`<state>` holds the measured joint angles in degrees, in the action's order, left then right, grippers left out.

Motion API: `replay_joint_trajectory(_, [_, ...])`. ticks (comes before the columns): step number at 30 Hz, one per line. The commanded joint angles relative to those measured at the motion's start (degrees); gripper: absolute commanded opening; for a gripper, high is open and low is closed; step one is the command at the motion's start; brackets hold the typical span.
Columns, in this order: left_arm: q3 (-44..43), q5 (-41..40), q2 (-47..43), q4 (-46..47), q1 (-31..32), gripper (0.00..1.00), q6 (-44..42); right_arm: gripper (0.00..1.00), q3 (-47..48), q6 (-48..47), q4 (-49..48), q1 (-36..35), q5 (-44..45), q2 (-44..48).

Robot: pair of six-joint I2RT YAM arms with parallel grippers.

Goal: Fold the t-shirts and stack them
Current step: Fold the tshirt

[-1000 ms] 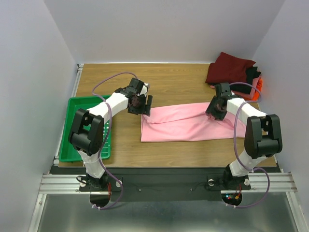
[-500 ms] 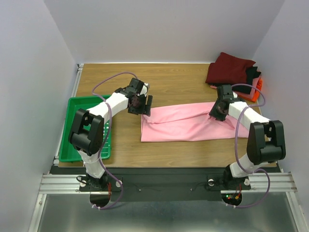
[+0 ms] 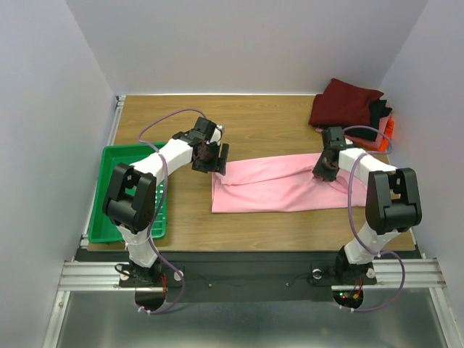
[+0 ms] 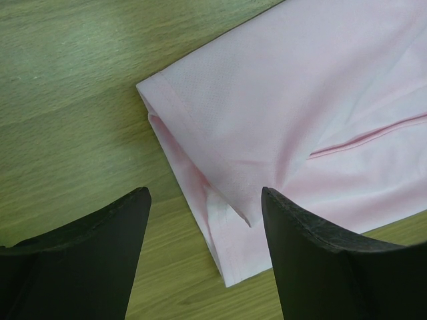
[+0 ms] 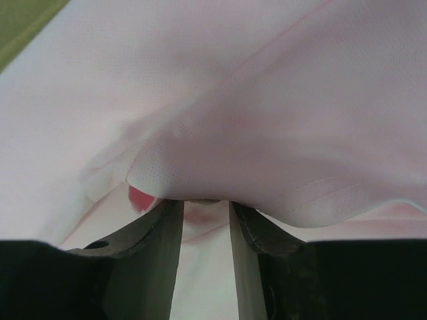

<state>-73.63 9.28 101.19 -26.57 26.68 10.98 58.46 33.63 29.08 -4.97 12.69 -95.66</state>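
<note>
The light pink t-shirt (image 3: 275, 185) lies folded in a long strip across the middle of the wooden table. My left gripper (image 3: 217, 163) is open and hovers just above its left end; the left wrist view shows the shirt's corner (image 4: 320, 87) between the spread fingers (image 4: 203, 193). My right gripper (image 3: 321, 170) sits on the shirt's right part. In the right wrist view a raised fold of pink cloth (image 5: 267, 80) covers the fingertips (image 5: 205, 200), which stand close together but do not pinch it yet. A dark red shirt (image 3: 344, 101), a black one (image 3: 378, 110) and an orange-red one (image 3: 388, 130) are piled at the back right.
A green plastic tray (image 3: 101, 210) stands at the left edge of the table, beside the left arm. Grey walls close in the table on the left, right and back.
The right arm's elbow swung out and back and its gripper shifted slightly on the pink shirt. The left arm and the shirt's left end have not moved.
</note>
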Motion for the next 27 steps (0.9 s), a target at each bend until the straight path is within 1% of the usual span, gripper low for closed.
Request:
replay_joint_trajectory(1, [-2.49,0.04,-0.73,-1.12,0.39,0.79,-0.61,0.39,3.85,-0.58,-3.42,0.23,1.64,-0.85])
replay_joint_trajectory(7, [-3.01,-0.22,-0.29,-1.47,0.39,0.79,-0.44,0.39,4.65,-1.46,-3.77,0.75,2.34,-1.11])
replay_joint_trajectory(12, [-3.28,-0.58,-0.46,-1.73,0.39,0.79,-0.52,0.35,4.91,-1.81,-4.30,1.28,1.99,-1.90])
replay_joint_trajectory(16, [-3.02,-1.02,-1.34,-1.73,0.39,0.79,-0.35,0.28,5.09,-2.07,-4.21,1.19,1.20,-1.55])
replay_joint_trajectory(19, [-2.66,-1.10,-1.69,-1.82,0.31,0.79,-0.61,0.18,4.13,-2.51,-4.12,1.19,0.41,-0.59])
replay_joint_trajectory(20, [-2.58,-1.10,-1.69,-1.91,0.39,0.79,-0.70,0.13,3.77,-2.86,-4.03,1.28,-0.55,-0.15])
replay_joint_trajectory(22, [-2.49,-0.75,-1.87,-2.00,0.39,0.79,-0.96,0.07,3.25,-3.39,-3.60,1.19,-1.87,0.82])
replay_joint_trajectory(23, [-2.66,-0.49,-2.04,-2.17,0.39,0.79,-1.05,0.03,2.98,-3.74,-3.16,1.19,-2.49,1.08])
replay_joint_trajectory(24, [-2.75,-0.14,-2.48,-2.17,0.48,0.79,-1.14,0.01,2.89,-3.92,-2.11,1.19,-3.45,1.61])
replay_joint_trajectory(27, [-3.19,0.74,-2.66,-2.52,0.48,0.77,-1.23,0.00,2.45,-4.80,0.44,1.19,-5.04,2.40])
